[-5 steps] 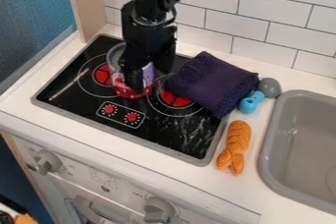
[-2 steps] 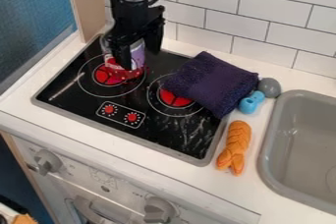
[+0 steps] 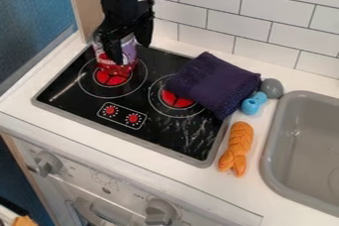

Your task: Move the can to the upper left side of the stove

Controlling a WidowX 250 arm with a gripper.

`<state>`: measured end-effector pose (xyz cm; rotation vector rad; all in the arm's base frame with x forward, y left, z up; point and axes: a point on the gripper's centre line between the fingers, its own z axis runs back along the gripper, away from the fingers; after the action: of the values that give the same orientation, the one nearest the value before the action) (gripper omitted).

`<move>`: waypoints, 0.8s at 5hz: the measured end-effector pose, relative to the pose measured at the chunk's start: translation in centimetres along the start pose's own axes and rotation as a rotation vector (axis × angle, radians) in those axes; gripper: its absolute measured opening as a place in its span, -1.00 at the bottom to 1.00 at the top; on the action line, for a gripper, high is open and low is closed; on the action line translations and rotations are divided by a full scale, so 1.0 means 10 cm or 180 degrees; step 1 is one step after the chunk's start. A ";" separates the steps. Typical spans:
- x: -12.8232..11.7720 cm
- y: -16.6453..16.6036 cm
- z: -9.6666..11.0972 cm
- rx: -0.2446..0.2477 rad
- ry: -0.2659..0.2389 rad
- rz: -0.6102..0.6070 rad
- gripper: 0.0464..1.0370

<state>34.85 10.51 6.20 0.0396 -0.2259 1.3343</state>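
The gripper [image 3: 130, 52] grips the can [image 3: 118, 66], its fingers on either side, at the upper left of the stove [image 3: 79, 102], by the left burner. A dark purple cloth [image 3: 215, 81] partly covers the right burner. Beyond it are a grey item [image 3: 271, 87], a blue item [image 3: 253, 104], a braided orange loaf [image 3: 237, 145] and the sink [image 3: 301, 145].
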 end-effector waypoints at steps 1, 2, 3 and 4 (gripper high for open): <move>0.05 -0.03 0.03 -0.0035 -0.0020 0.0038 0.93; -0.01 0.00 -0.01 -0.0016 0.0042 0.0060 0.93; -0.24 0.01 -0.06 0.0023 0.0158 -0.0072 0.93; -0.30 0.01 0.11 -0.0046 0.0110 -0.0131 0.93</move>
<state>33.93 7.50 6.67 0.0090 -0.2042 1.2913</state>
